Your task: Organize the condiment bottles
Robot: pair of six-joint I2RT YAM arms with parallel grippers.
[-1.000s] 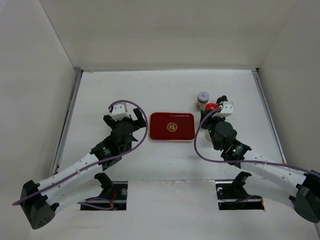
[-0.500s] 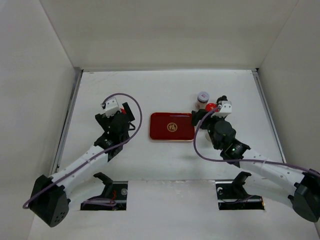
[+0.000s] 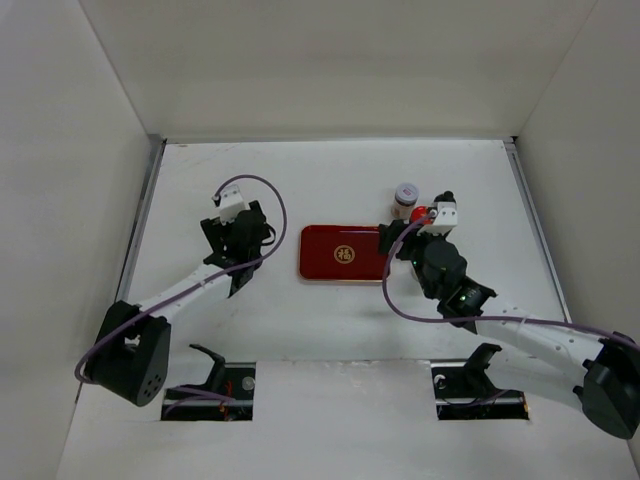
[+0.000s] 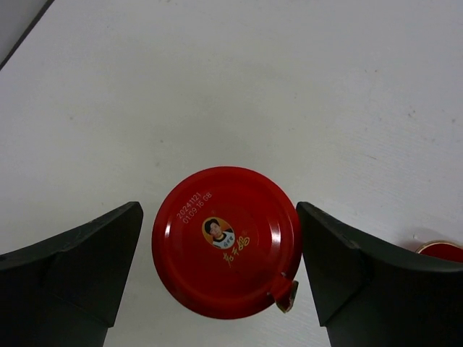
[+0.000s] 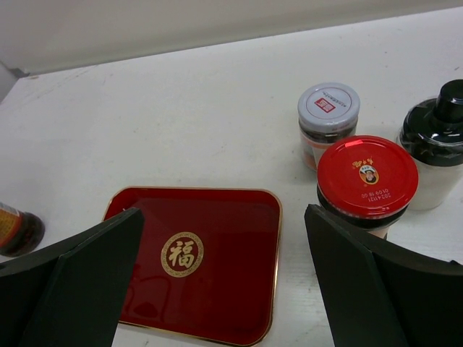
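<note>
1. Left wrist: left tool (image 4: pixel 219 217) is open, jaws straddling a red-capped bottle (image 4: pixel 226 242) upright on the matte white desk (image 4: pixel 289 87). Cap is round and glossy with a printed top.
2. Right wrist: right tool (image 5: pixel 223 217) is open and empty. A second red-capped bottle (image 5: pixel 367 177) sits just outside one finger, with the grey-capped bottle (image 5: pixel 329 108) and a pale bottle (image 5: pixel 441 144) beyond. A flat glossy red tray (image 5: pixel 231 289) lies under the jaws.
3. Top: the tray is between both tools with nothing on it. Judged barely started, no bottle grouped yet.

Bright, even light — soft shadows, sharp focus, little glare.
</note>
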